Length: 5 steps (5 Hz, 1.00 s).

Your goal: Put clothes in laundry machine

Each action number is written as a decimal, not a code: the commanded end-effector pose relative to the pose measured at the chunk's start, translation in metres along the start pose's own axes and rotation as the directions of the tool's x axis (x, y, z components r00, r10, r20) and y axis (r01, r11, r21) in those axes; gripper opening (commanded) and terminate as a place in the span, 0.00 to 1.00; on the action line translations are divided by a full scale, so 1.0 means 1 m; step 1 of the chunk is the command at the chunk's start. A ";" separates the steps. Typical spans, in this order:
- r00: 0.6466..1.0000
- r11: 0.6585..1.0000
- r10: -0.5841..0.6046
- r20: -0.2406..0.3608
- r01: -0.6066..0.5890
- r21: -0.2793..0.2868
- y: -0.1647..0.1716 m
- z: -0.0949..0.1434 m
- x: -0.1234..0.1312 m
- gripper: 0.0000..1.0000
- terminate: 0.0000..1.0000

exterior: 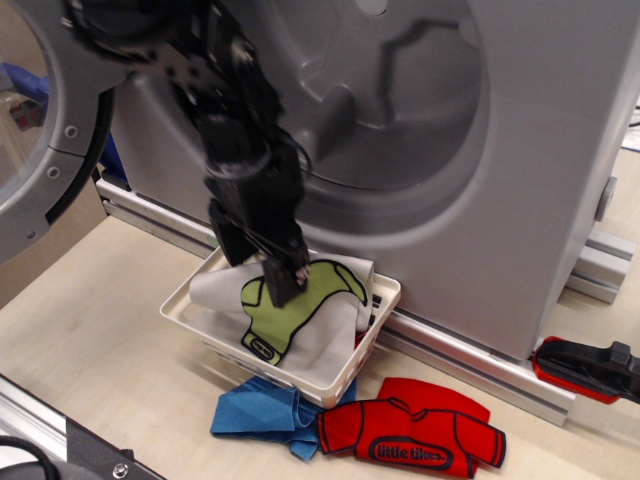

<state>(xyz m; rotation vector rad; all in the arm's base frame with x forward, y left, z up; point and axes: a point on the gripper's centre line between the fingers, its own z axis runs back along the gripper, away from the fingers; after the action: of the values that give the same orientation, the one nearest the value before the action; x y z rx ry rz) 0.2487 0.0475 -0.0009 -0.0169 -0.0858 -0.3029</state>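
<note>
The white cloth with the lime-green shirt print (305, 305) lies on top in a white lattice basket (181, 306) in front of the grey laundry machine (540, 200). The machine's drum hole (380, 90) is open, and its round door (40, 130) is swung out to the left. My black gripper (262, 280) hangs down over the basket. One fingertip (284, 288) rests on the green print and the other sits near the basket's back rim. The jaws look apart, with nothing held.
A red shirt cloth (415, 440) and a blue cloth (255, 412) lie on the table in front of the basket. A red and black tool (585, 368) lies at the right. An aluminium rail (50, 440) runs along the near left edge.
</note>
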 end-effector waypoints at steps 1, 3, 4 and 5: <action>0.999 0.999 0.047 -0.006 -0.047 -0.018 -0.006 -0.013 -0.003 1.00 0.00; 0.998 0.997 0.057 -0.009 -0.056 0.047 -0.021 -0.019 -0.009 0.00 0.00; 0.995 0.992 0.093 0.039 -0.096 0.076 -0.020 -0.006 -0.011 0.00 0.00; 0.965 0.981 0.175 0.194 -0.189 0.055 -0.015 0.024 -0.010 0.00 0.00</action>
<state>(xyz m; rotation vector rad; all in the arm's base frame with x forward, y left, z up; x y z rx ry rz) 0.2329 0.0344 0.0138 0.0088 -0.2466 -0.1143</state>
